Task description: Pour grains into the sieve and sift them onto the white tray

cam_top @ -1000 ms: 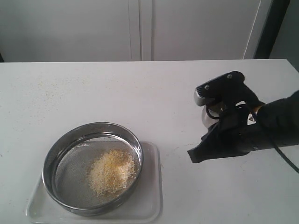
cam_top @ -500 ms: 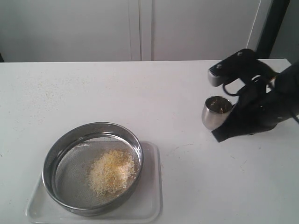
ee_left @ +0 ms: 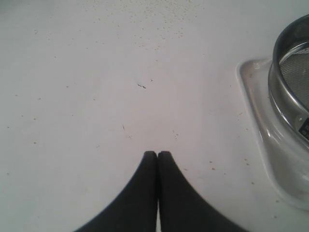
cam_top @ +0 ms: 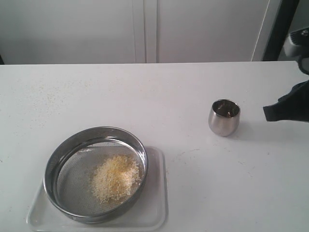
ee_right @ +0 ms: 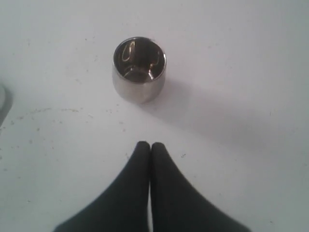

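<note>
In the lower left of the exterior view, nearest to the camera, the white tray (cam_top: 157, 203) is lying flat on the worktop (cam_top: 145, 96). The sieve (cam_top: 99, 130) is sitting inside the tray. I think it is placed so because anything passing through the mesh is then falling on the tray and not on the worktop. The grains (cam_top: 116, 178) are resting in one heap on the mesh, toward the right side of the sieve, so the pouring is looking finished and the sifting not yet.

The left tool (ee_left: 157, 154), seen only by its own wrist camera, is hovering over bare worktop beside the tray corner. Its fingers are pressing together and carrying nothing.

Farther back, at the middle right, the small steel cup (cam_top: 224, 118) is standing upright and alone, well apart from the sieve. Its inside is looking shiny and empty, which probably explains why it is set aside. At the right edge, the right tool (cam_top: 266, 112) is hanging near the cup without touching it, fingers together and empty.

In the upper left, some stray granules (cam_top: 53, 92) are lying scattered on the worktop.

Counting: one tray, one sieve, one heap, one cup, two tools.
</note>
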`<state>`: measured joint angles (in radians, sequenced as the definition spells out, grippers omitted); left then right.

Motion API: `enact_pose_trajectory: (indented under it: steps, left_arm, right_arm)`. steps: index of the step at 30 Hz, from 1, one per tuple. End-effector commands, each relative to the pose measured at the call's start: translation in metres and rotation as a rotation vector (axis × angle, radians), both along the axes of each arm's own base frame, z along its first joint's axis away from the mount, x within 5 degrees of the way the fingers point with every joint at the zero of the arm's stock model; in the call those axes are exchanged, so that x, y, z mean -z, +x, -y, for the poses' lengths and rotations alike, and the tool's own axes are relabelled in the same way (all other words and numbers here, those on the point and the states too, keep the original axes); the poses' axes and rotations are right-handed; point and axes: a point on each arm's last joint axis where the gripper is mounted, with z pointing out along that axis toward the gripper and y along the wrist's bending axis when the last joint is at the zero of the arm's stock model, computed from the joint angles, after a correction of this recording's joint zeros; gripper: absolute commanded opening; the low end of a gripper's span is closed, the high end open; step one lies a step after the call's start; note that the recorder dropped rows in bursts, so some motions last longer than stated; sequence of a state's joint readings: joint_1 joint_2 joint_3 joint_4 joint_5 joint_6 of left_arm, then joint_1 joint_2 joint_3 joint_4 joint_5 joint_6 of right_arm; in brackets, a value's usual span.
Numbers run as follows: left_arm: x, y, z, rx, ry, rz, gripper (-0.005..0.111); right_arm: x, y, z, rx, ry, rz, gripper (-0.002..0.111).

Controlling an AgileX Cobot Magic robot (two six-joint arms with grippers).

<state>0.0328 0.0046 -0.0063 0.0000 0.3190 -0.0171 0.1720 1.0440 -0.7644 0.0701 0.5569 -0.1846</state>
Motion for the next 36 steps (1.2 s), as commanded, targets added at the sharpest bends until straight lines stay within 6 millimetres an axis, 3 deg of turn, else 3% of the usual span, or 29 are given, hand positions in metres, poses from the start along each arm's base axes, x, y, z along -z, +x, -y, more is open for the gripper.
enact_pose_trajectory:
  steps: [1,6,13,18,22,25,36]
  left_arm:
    - [0.0,0.001,0.0,0.003,0.008,0.022,0.0]
    - [-0.009,0.004,0.006,-0.026,-0.249,0.12,0.0]
    - [-0.032,0.008,0.005,-0.117,-0.653,0.345,0.0]
    - [-0.043,0.008,-0.002,-0.168,-0.742,0.475,0.0]
    - [-0.072,0.003,0.0,-0.109,-0.623,0.533,0.0]
    - [-0.096,0.0,0.004,-0.061,-0.515,0.48,0.0]
    - [-0.147,0.039,0.009,0.073,-0.111,-0.014,0.0]
  right_arm:
    - [-0.009,-0.022,0.005,0.013,0.029,0.124,0.0]
    - [-0.013,-0.041,0.008,0.017,0.048,0.214,0.0]
    - [-0.007,-0.049,0.008,0.035,0.114,0.242,0.0]
    - [-0.004,-0.049,0.007,0.046,0.152,0.243,0.0]
    - [-0.004,-0.049,0.007,0.046,0.152,0.24,0.0]
    - [-0.004,-0.049,0.007,0.046,0.151,0.238,0.0]
    - [-0.002,-0.05,0.006,0.045,0.155,0.222,0.0]
